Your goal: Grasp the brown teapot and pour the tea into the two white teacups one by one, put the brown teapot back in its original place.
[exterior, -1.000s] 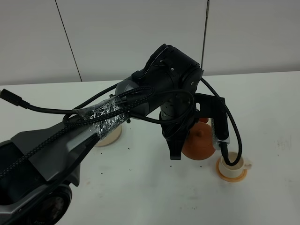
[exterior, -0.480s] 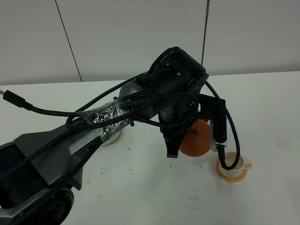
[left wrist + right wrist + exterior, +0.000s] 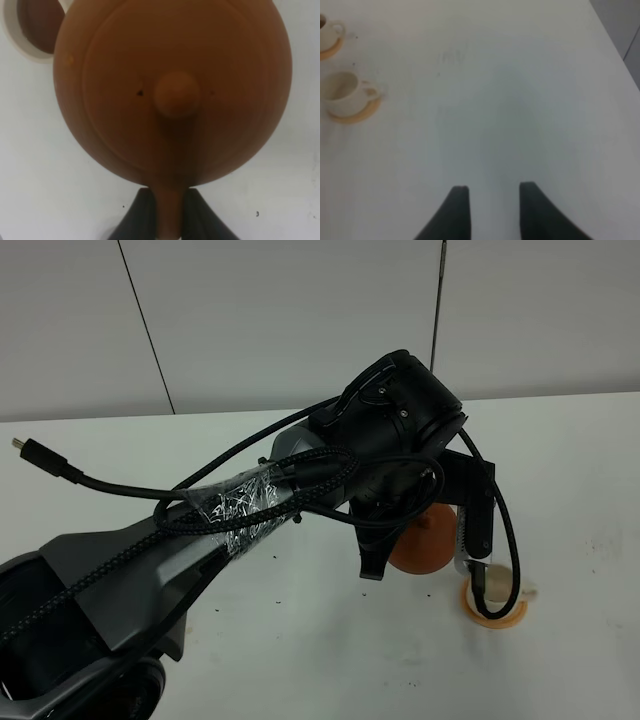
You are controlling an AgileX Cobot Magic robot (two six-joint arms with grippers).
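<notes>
The brown teapot fills the left wrist view, seen from above its knobbed lid. My left gripper is shut on the teapot's handle. In the high view the teapot hangs under my left arm, just left of a white teacup on an orange coaster. A teacup holding dark tea shows beside the pot's body. Both teacups appear far off in the right wrist view. My right gripper is open over bare table. The original place is hidden.
The white table carries small dark specks near the teapot. My left arm's cables loop out to the left. A grey panelled wall stands behind the table's far edge.
My left arm has turned a little at the wrist, keeping the teapot about where it was beside the teacup on the coaster. More of that cup is now covered by the arm.
</notes>
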